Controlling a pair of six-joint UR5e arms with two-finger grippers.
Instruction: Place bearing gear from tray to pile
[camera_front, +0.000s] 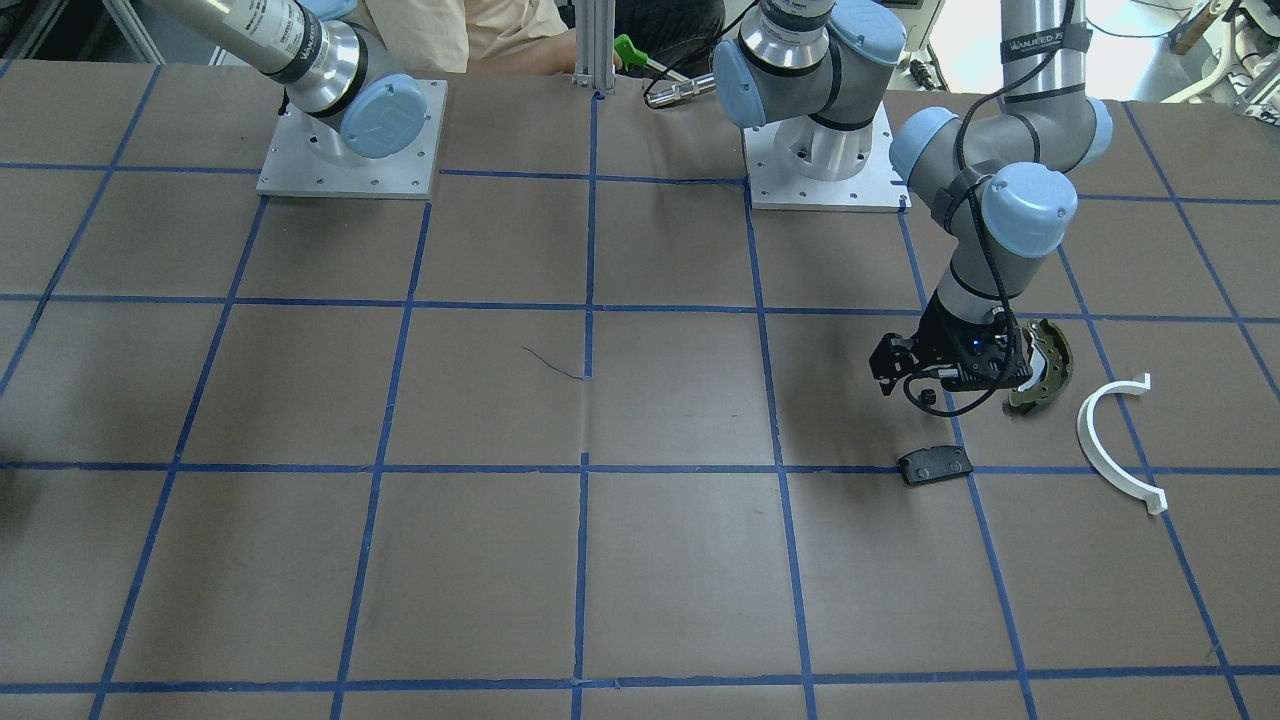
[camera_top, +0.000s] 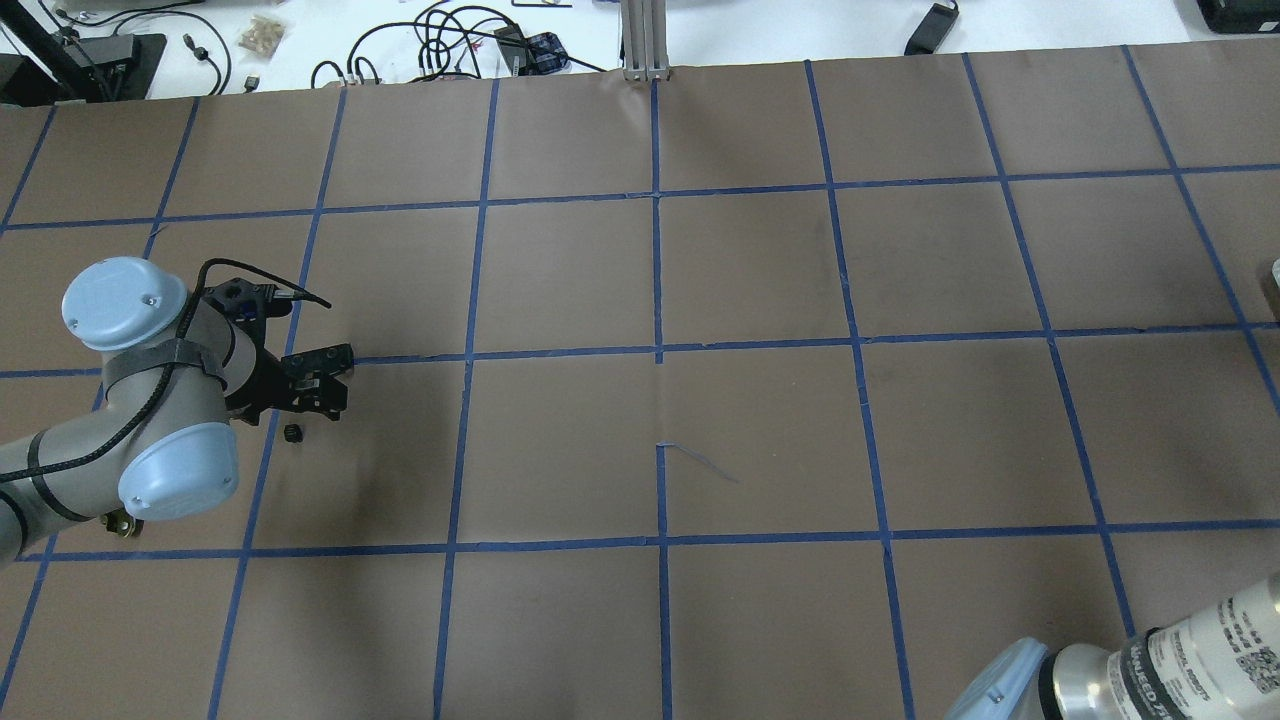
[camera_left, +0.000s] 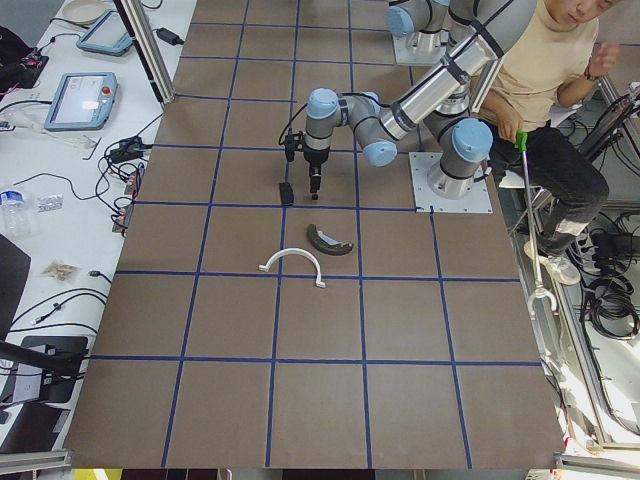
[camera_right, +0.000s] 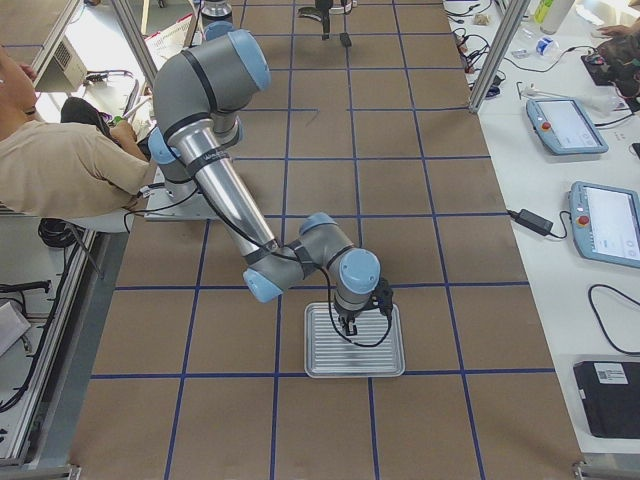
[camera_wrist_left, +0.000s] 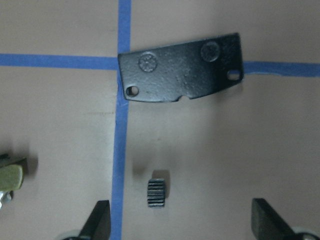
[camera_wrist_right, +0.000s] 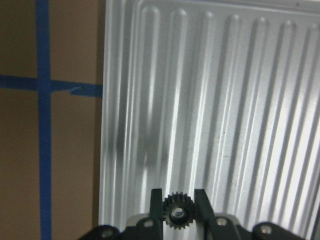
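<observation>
Two-arm status | left tool (camera_wrist_left: 182, 222): jaws apart, above loose bearing gear (camera_wrist_left: 156, 193) lying on table (camera_wrist_left: 225, 150) near black pad (camera_wrist_left: 182, 67), clear of its edge; bare table all round gear | right tool (camera_wrist_right: 179, 205): clamped on second bearing gear (camera_wrist_right: 178, 215), over ribbed tray (camera_wrist_right: 225, 100) inside its rim, well apart from pad

What you can't fully see

From the front, you lose the 9 o'clock side of the brake shoe (camera_front: 1058, 370) behind the left arm (camera_front: 1030, 210); overhead, that arm leaves you one scrap of it at 7 o'clock. Your left wrist view clips the shoe at 9 o'clock and the left gripper (camera_wrist_left: 179, 202) fingers (camera_wrist_left: 97, 222) at 6. The right wrist view crops the tray (camera_wrist_right: 225, 100) at 12 and 3, and the lower rim of the gear (camera_wrist_right: 176, 214) is in view between the right gripper's fingers.
</observation>
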